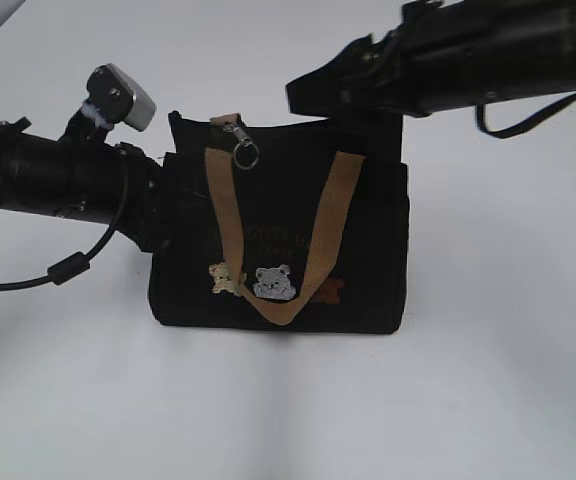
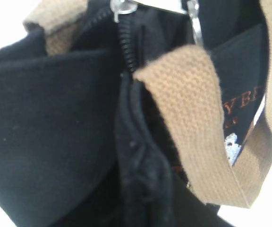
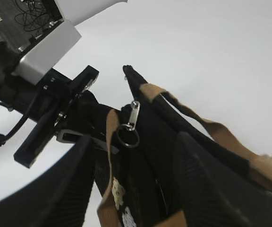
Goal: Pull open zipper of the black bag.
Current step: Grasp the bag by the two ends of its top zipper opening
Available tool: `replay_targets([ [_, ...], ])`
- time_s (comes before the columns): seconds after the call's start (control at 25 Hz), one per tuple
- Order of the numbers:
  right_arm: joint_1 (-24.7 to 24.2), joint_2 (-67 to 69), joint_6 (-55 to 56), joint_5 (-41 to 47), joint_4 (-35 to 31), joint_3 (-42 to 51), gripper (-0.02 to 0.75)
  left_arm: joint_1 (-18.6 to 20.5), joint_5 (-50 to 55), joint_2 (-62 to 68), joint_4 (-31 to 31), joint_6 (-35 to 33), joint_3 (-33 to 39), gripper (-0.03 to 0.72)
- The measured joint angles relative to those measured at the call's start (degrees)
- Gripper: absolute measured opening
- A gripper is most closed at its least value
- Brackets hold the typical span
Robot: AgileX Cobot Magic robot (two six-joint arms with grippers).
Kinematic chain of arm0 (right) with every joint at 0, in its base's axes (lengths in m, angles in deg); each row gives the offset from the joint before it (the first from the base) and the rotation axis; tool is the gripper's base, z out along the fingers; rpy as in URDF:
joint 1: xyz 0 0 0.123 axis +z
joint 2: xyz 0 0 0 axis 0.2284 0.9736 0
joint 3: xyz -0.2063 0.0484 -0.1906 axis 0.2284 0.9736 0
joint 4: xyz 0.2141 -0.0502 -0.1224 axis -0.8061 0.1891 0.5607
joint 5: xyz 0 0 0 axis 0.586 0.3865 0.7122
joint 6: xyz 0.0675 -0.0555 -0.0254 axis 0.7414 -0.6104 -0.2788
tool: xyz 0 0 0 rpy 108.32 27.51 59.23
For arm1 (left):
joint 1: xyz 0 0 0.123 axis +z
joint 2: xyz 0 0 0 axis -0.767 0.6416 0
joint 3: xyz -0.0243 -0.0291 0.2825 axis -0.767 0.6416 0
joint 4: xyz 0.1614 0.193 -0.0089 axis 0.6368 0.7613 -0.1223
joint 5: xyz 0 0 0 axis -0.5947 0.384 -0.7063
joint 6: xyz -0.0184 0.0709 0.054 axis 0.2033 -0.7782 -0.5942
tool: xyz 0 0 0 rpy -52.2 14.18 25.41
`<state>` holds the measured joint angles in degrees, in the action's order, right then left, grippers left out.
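Both arms [image 1: 38, 175] matte black, chunky tubes. Left one has grey-white camera box [image 1: 123, 97] on top, black cable [image 1: 68, 265] looping underneath.

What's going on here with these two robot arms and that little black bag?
A two-armed robot is working on a small black bag standing on a white table. The left gripper is at the bag's left end, apparently pinching the fabric to steady it. The right gripper hangs open above the top edge, near the zipper pull and its silver key ring, but holds nothing. The zipper looks closed.
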<state>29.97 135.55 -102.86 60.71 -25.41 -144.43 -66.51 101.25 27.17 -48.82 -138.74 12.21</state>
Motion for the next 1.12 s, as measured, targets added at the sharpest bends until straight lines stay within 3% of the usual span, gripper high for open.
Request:
replay_targets([
  [0.32, 10.47, 15.43, 5.51, -9.77, -0.17, -9.36, 0.393, 0.00, 0.12, 0.00, 0.00, 0.00, 0.00, 0.069],
  [0.4, 11.68, 17.25, 7.09, -11.24, -0.17, -10.19, 0.292, 0.00, 0.12, 0.00, 0.00, 0.00, 0.00, 0.069],
  [0.52, 11.25, 17.24, 11.29, -11.24, 1.90, -10.30, 0.057, 0.00, 0.06, 0.00, 0.00, 0.00, 0.00, 0.069],
  [0.6, 9.28, 15.72, 17.88, -9.49, 6.09, -10.30, 0.013, 0.00, 0.06, 0.00, 0.00, 0.00, 0.00, 0.069],
  [0.84, -5.05, 9.54, 40.25, 5.68, 28.26, -10.37, 0.003, -0.03, 0.11, 0.00, -0.19, -0.05, -0.02, 0.069],
  [0.96, -10.04, 8.84, 47.13, 11.13, 34.21, -10.37, 0.019, -0.03, 0.11, 0.00, -0.26, 0.02, -0.02, 0.069],
  [1.04, -10.15, 8.42, 48.65, 13.48, 35.31, -10.37, 0.097, -0.03, 0.06, 0.00, -0.11, 1.23, -0.02, 0.069],
  [1.12, -9.18, 7.36, 49.10, 16.44, 35.32, -10.37, 0.263, -0.03, -0.26, -0.21, 2.14, 7.38, -0.02, 0.118],
])
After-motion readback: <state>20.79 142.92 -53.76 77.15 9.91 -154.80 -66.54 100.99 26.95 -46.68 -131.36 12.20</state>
